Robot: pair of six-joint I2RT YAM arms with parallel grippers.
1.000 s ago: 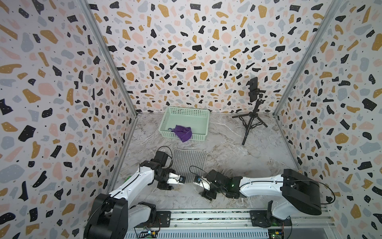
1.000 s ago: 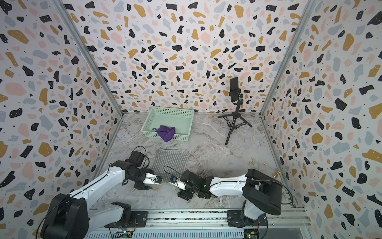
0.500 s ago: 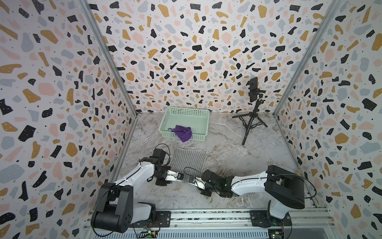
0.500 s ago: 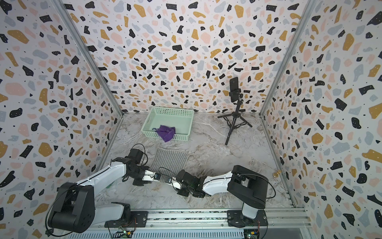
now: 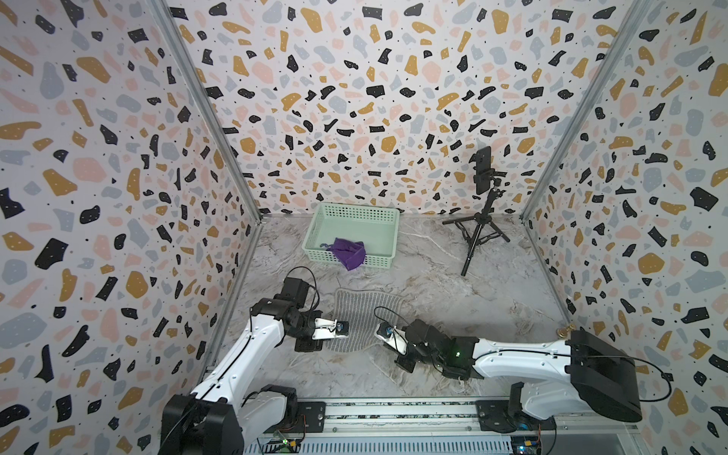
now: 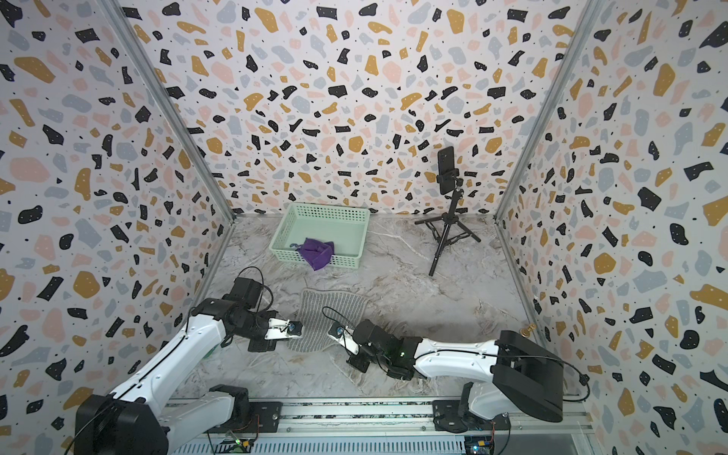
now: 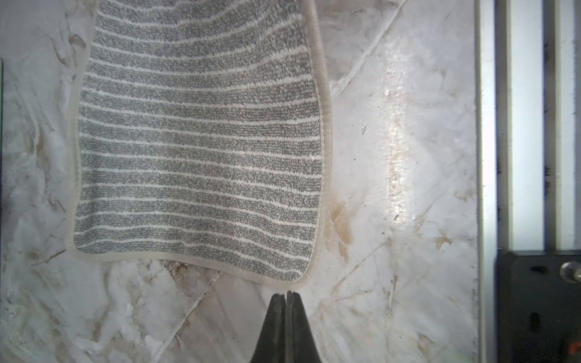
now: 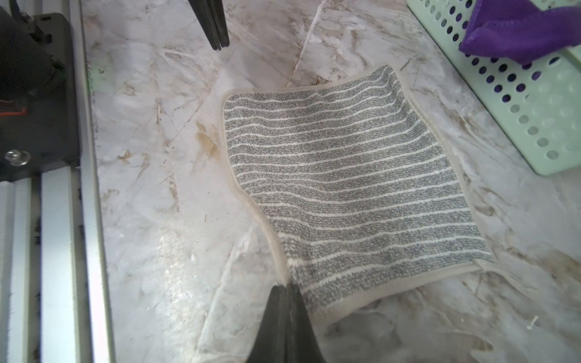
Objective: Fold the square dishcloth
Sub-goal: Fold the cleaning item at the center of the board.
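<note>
dishcloth (image 5: 364, 311) lay spread out near the basket (image 5: 356, 207), my right hand (image 8: 285, 286) seemingly pinched on its hem, my left hand (image 7: 285, 294) shut just shy of the corner, so i feared only one side lifting.

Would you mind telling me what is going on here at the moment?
Two robot arms are working on folding a striped dishcloth, which lies spread out and unfolded on the table. The right gripper is shut at the dishcloth's edge and appears to pinch its border. The left gripper is shut too, but its tips sit just short of the corner on its side, seemingly with nothing between them. The dishcloth's edge at the right gripper is lifted a little.
</note>
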